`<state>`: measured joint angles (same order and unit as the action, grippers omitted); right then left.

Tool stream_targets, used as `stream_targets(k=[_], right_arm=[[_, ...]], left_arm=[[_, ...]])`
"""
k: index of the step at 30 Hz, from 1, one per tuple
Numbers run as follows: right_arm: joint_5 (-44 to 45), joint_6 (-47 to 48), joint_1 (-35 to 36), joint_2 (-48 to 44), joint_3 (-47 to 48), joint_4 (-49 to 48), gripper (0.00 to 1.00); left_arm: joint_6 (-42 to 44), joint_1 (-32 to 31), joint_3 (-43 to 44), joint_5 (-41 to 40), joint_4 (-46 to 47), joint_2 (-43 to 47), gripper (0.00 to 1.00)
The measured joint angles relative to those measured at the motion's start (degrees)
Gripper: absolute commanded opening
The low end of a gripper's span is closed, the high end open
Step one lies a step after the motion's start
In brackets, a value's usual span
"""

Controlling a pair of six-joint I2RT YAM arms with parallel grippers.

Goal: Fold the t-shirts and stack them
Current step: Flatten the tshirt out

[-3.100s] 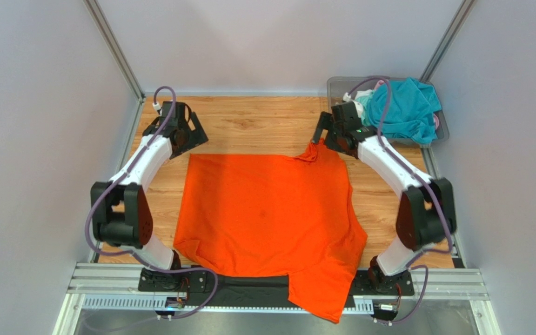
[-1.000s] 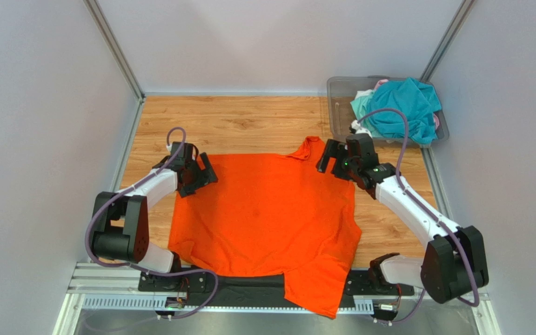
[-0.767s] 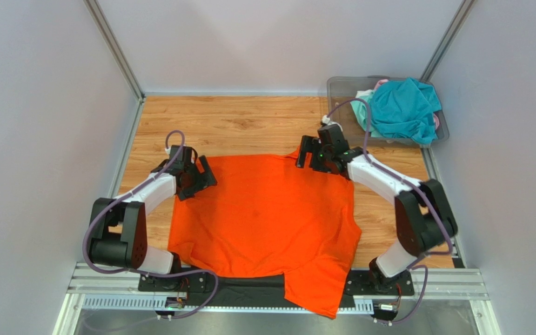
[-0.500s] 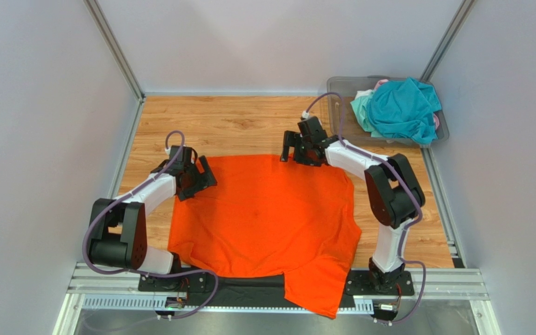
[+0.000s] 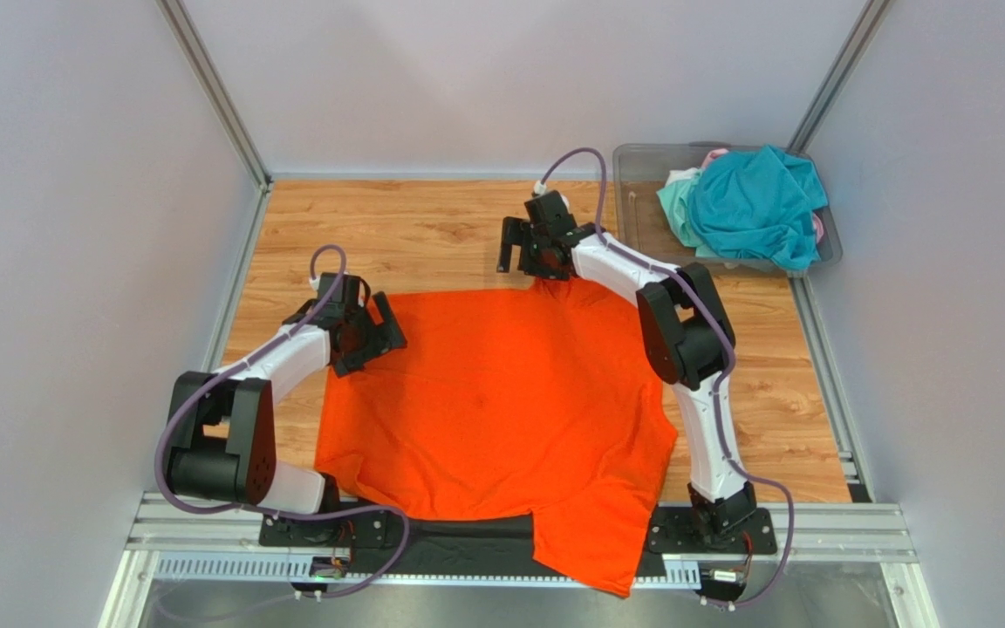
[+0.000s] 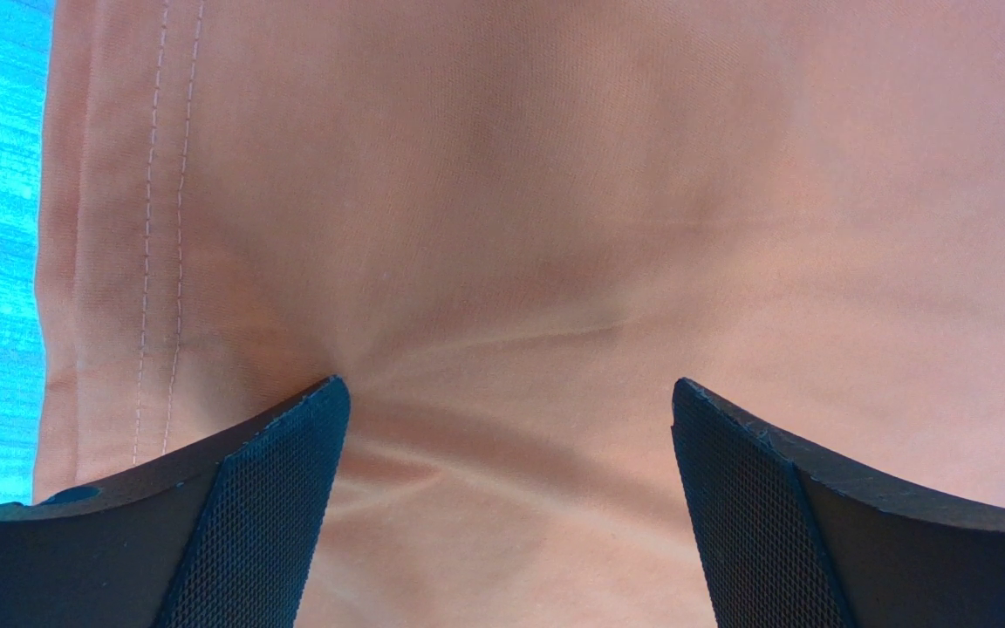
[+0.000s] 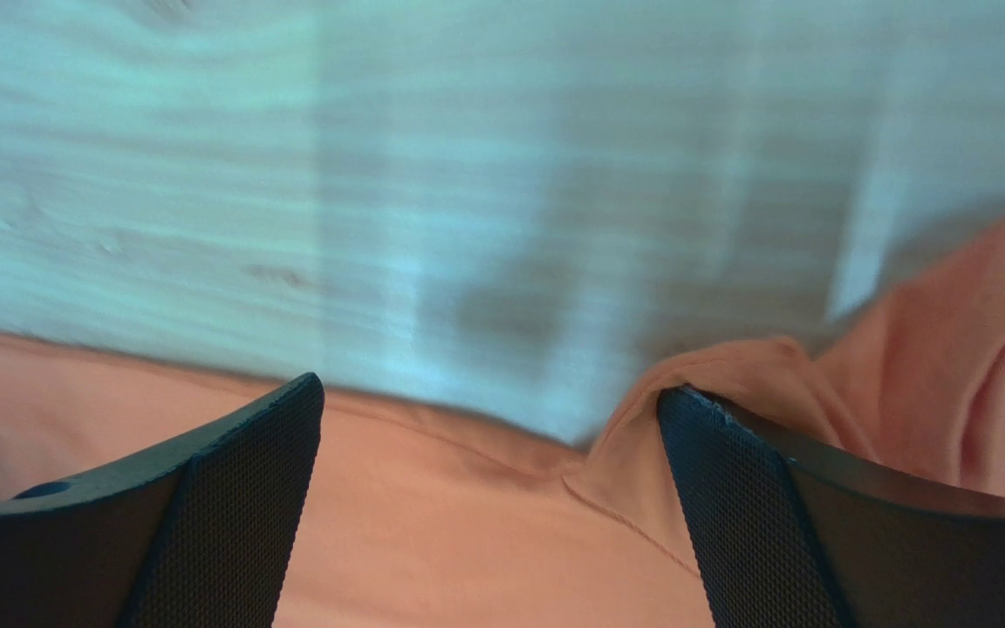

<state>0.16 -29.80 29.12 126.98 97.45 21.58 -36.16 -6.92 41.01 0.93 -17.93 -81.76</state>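
The left gripper (image 6: 508,406) stands with its jaws spread wide and nothing pinched. Its tips press down on the orange t-shirt (image 5: 508,406) just inside a stitched hem, and faint creases run out from the left fingertip (image 6: 305,419). In the overhead view this is the shirt's far left corner, toward the left edge of the tabletop (image 5: 442,229).

The right gripper (image 7: 488,406) is likewise released. It hangs low over the shirt's far border, about midway along the far side of the table, with bare wood ahead of it. A small turned-up lump of cloth lies beside its right finger (image 7: 744,510).

The shirt lies spread over the middle of the tabletop. Its near part droops over the near edge between the arm bases. The teal shirt (image 5: 750,203) and paler ones sit heaped in the bin (image 5: 639,164) at the far right corner, well apart from the work.

The step in hand looks like laying the orange shirt flat before the first fold. No fold is made yet.

The next move probably calls for the right jaws to close on that raised lump and draw it out toward the far edge. The left tips would meanwhile pin or pinch their corner, so the cloth tightens rather than slides.
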Motion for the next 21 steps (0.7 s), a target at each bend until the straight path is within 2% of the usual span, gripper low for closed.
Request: stream_targets(k=[3,8,14,21], right_arm=[[0.52,1.42,0.0,2.36,5.92,2.23,0.99],[3.06,4.55,-0.26,0.42,6.71,4.33,1.0],[4.33,7.19,-1.27,-6.27,0.44,6.36,1.0],[7.32,5.88,-1.68,-11.13,-7.82,11.82,1.0]], left_arm=[[-0.02,0.0,0.02,0.0,-0.02,0.0,1.0],[-0.04,0.0,0.02,-0.02,-0.02,0.0,1.0],[-0.13,0.0,0.02,-0.04,-0.02,0.0,1.0],[-0.13,0.0,0.02,0.0,-0.02,-0.02,1.0]])
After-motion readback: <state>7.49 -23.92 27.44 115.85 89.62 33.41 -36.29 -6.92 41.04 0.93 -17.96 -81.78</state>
